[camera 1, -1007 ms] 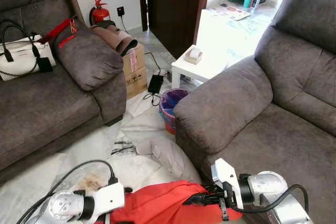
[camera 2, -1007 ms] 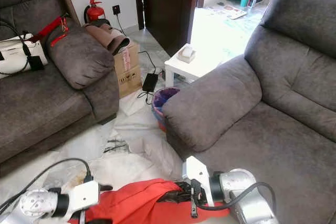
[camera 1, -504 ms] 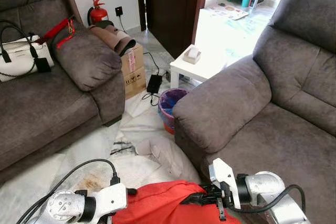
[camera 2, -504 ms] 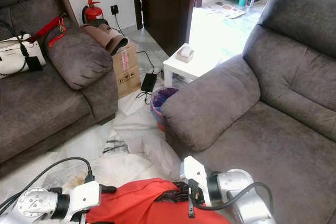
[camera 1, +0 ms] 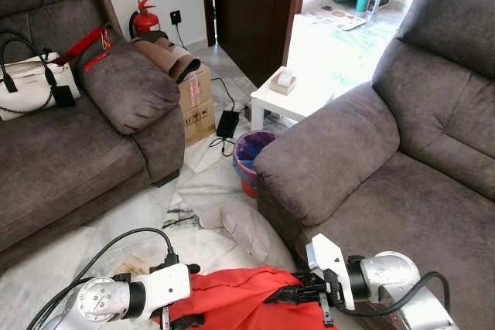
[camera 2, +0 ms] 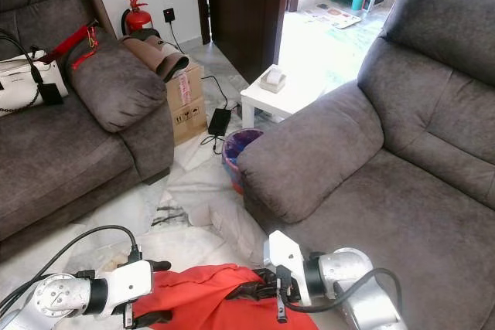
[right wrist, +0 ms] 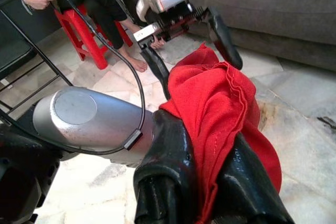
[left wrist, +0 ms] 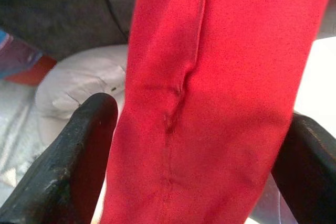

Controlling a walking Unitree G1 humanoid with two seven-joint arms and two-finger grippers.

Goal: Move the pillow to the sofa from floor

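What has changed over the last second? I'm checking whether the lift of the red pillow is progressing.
Little has changed. The left pincer has edged inward along the red pillow, and its cable now arches higher. The right pincer stays clamped on the pillow's other end. The pillow remains low between both arms, not yet on the sofa. The handbag and bin are unmoved.

Pale marble floor between two sofas, with a greyish-beige cushion lying on it; purple bin, cardboard box farther off.
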